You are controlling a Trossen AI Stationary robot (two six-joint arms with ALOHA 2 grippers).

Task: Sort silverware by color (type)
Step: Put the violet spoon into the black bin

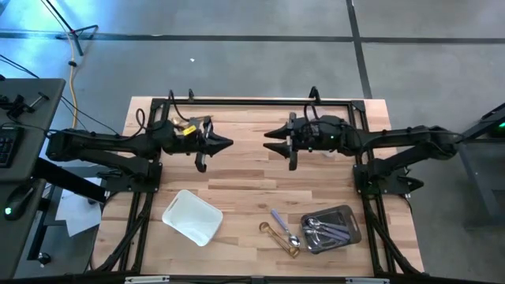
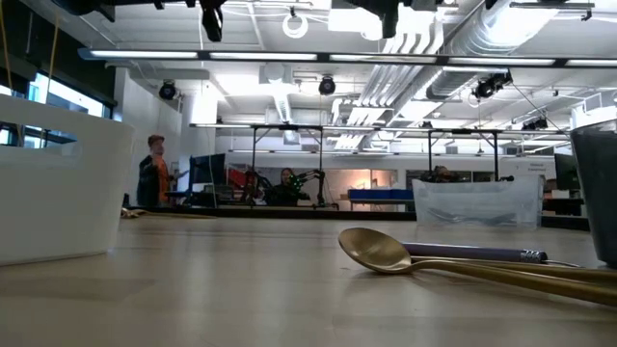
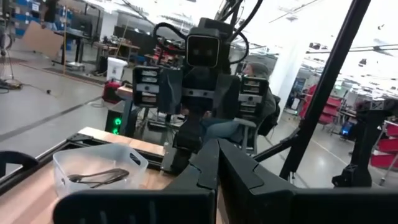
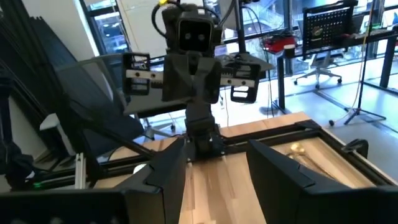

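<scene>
Pale butcher-block wood forms the table, framed by a black rail, with grey floor around it and a wide lit workshop beyond where a person stands far off. Both arms are raised over the far half of the table, facing each other tip to tip and a little apart. The left gripper has its fingers pressed together, holding nothing; its wrist view shows the two dark fingers meeting in a point. The right gripper has its fingers spread with a clear gap between them and nothing in it. The silverware lies well toward the near edge from the right gripper: shiny silver and dark pieces sit together in a dark grey tray, a purple-handled utensil lies on the bare wood just beside that tray, and a gold spoon lies beside it. A white tray sits toward the near edge from the left gripper, well apart from the silverware. In the low view the gold spoon's bowl rests on the wood, with the purple handle right behind it.
</scene>
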